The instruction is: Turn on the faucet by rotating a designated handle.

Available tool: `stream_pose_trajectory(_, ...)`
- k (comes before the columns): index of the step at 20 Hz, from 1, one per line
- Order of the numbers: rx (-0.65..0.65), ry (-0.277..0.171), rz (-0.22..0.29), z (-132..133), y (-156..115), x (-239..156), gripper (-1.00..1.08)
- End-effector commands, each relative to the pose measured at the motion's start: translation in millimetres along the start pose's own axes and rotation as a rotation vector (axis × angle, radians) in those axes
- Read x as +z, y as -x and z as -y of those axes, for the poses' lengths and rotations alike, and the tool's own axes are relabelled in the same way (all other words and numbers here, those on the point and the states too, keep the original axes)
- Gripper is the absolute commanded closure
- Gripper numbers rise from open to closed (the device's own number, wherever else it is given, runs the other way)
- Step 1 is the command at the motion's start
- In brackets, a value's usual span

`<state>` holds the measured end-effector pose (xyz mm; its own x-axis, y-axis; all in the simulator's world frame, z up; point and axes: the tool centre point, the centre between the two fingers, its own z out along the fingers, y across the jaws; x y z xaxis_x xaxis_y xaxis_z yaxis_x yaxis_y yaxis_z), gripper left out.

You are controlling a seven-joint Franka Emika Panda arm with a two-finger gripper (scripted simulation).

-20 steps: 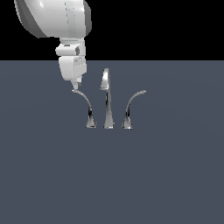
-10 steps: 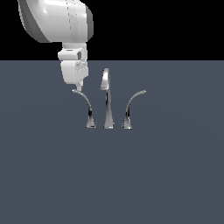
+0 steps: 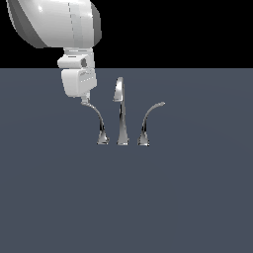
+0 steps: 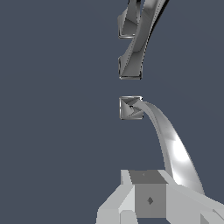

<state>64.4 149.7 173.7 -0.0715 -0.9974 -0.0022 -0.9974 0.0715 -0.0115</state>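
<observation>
So the handle (image 3: pixel 97 123), the skinny chrome lever curling away from the spout (image 3: pixel 120 113) toward the exterior view's left, stands on its flared base just beside the spout, and its thin tip is right under the gripper (image 3: pixel 85 101). Compared with a second ago the arm has slid a touch away from the spout and sunk a little, so the finger ends now look like they're touching or nearly touching the lever's tip; half a second ago there was a bit more of an offset. The faucet itself (image 3: pixel 122 141) doesn't look any different across the three exterior shots: the handle keeps the same curl and angle, so I'd say no rotation has started yet and this is only the end of the approach. In the wrist view the handle (image 4: pixel 168 144) sweeps from its square base right down alongside the gripper (image 4: pixel 146 199), which backs up the idea that contact is close or made. As for the jaws, honestly can't tell whether they're spread or closed; the exterior shot only shows a little stub under the hand and the wrist shot shows grey blocks with no clear gap. The mirror-image lever (image 3: pixel 148 122) sits on the far side of the spout, well apart from the arm and untouched. My guess is the next move is a sideways push on the tip.
</observation>
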Motion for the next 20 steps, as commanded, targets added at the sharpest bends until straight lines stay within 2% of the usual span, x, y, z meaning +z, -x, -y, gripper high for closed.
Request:
stream_pose_trajectory(1, -0.006, 0.011, -0.002, -13.5, 6.5, 2.0, 1.08)
stream_pose_trajectory(3, -0.006, 0.011, -0.002, -16.9, 7.7, 2.4, 1.08)
stream_pose_trajectory(4, 0.005, -0.004, 0.0, -6.2, 0.7, -0.6, 1.08)
stream_pose_trajectory(20, -0.004, 0.009, -0.002, -53.7, -9.5, 1.6, 1.08)
